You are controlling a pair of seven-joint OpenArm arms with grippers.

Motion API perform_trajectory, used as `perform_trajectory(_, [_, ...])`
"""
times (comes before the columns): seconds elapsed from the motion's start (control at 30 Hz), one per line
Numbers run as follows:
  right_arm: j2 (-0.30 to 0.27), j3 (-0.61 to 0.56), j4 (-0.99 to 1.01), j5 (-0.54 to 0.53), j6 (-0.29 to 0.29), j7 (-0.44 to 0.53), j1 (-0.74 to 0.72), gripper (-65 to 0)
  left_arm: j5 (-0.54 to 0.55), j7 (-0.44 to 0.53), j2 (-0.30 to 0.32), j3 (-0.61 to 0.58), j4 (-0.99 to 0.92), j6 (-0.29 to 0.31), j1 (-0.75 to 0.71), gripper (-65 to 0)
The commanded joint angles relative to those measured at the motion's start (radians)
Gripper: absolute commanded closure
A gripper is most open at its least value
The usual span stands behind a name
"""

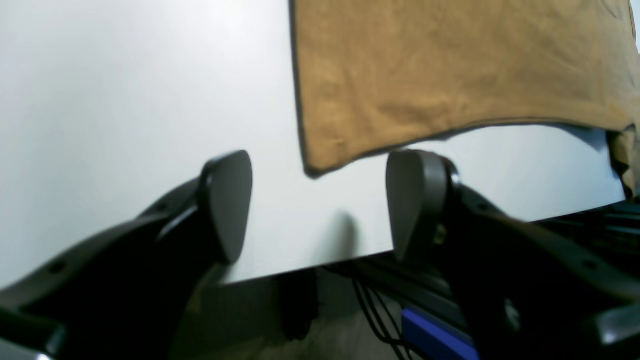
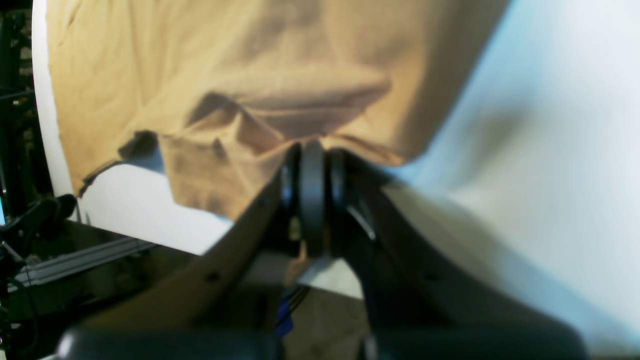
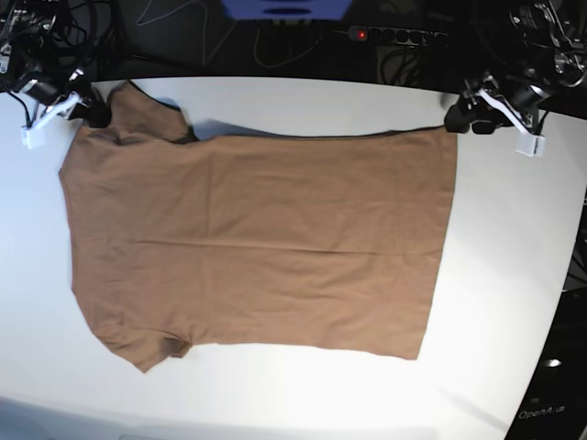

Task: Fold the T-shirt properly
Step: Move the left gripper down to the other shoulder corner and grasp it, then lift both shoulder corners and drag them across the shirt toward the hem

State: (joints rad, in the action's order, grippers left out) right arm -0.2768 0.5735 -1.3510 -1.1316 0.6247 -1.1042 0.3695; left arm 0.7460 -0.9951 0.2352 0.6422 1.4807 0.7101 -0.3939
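The brown T-shirt [image 3: 266,247] lies spread flat on the white table [image 3: 514,275], sleeves to the left and hem to the right in the base view. My right gripper [image 3: 92,112] sits at the far left sleeve. In the right wrist view its fingers [image 2: 312,165] are shut, with the T-shirt [image 2: 225,75] bunched into folds at their tips. My left gripper [image 3: 456,119] hovers at the far hem corner. The left wrist view shows it open [image 1: 320,200], and the T-shirt [image 1: 450,65] corner lies just beyond the tips, touching neither finger.
The table's far edge [image 1: 325,265] runs right under the left gripper. Behind the table are cables, a power strip [image 3: 394,35] and a blue device [image 3: 286,7]. Bare white table [image 1: 125,100] lies beside the hem and along the front of the shirt.
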Motion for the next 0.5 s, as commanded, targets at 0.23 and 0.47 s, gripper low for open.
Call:
perform_trajectory(0.23, [-0.017, 0.003, -0.012, 0.008, 0.002, 0.000, -0.008, -0.3, -0.061, -0.028, -0.007, -0.003, -0.131, -0.012, 0.022, -41.7])
perform_trajectory(0.47, [-0.017, 0.003, -0.012, 0.008, 0.002, 0.000, -0.008, -0.3, -0.159, 0.008, -0.047, -0.054, -0.186, -0.012, 0.048, -41.7])
